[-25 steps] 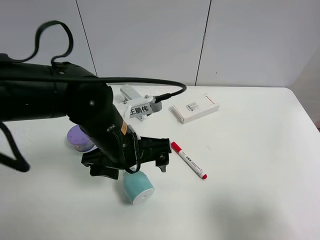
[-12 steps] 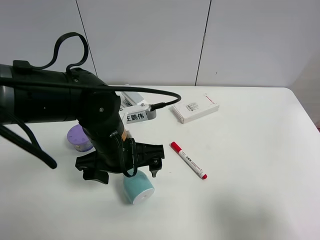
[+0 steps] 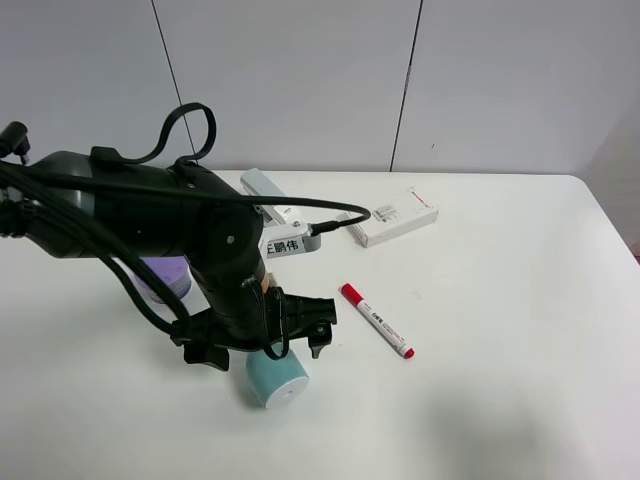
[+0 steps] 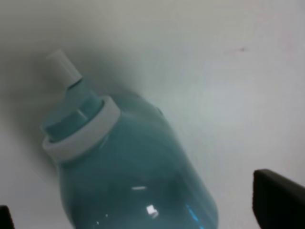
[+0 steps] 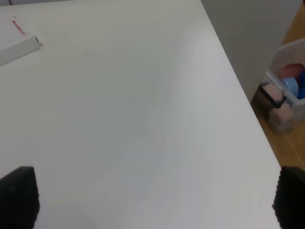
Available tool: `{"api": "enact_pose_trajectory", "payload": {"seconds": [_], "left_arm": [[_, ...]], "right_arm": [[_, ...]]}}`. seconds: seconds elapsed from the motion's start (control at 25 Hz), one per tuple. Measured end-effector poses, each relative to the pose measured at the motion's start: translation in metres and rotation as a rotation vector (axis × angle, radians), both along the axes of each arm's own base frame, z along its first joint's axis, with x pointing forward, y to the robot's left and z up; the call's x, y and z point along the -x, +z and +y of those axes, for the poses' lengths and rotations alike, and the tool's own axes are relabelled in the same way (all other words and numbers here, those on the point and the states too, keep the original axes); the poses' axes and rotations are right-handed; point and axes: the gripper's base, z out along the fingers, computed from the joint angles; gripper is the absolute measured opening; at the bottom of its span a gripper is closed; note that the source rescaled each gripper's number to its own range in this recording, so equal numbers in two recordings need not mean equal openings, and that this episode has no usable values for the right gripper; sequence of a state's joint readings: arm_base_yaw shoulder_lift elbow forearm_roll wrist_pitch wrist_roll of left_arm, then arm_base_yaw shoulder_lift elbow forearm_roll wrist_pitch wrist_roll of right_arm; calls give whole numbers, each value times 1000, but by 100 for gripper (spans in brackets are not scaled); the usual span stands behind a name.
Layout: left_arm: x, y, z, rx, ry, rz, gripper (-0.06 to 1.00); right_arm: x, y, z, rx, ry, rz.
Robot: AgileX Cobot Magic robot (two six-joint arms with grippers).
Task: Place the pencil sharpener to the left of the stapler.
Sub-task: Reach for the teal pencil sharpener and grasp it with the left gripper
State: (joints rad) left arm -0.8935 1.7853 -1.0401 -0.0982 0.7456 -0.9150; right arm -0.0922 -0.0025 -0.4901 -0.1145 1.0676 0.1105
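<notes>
- Puck [image 3: 165, 278], front-left of the stapler [image 3: 265, 185]: partly covered by the arm's cables.
- Left gripper [image 3: 262, 350]: jaws wide apart, straddling the sharpener [image 3: 278, 378], not gripping it.
- Sharpener: on its side, in front of the stapler. Its long axis runs back-left to front-right, with the white base nearest the camera and the neck hidden under the gripper.
- Stapler: partly covered by the arm.
- Right gripper [image 5: 155, 200]: jaws wide, empty.

- The left arm [image 3: 130, 215] extends in from the left, upper links level, wrist bent steeply downward.
- The left gripper [image 3: 262, 348] points down, jaws spread wide.
- The right gripper [image 5: 155, 198] shows two dark fingertips [image 5: 19, 195], set wide apart.
</notes>
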Motion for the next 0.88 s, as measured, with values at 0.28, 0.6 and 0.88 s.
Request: {"api": "enact_pose_trajectory", "payload": {"seconds": [0.28,0.6,0.88], "left_arm": [[-2,-16,-2,-28,-2,16,100],[-5,-31,-5,-46,-4,22,100],[-5,-35,-5,-50,-1,29,100]], "right_arm": [[0,0,0,0,0,0],[0,0,0,0,0,0],[0,0,0,0,0,0]]}}
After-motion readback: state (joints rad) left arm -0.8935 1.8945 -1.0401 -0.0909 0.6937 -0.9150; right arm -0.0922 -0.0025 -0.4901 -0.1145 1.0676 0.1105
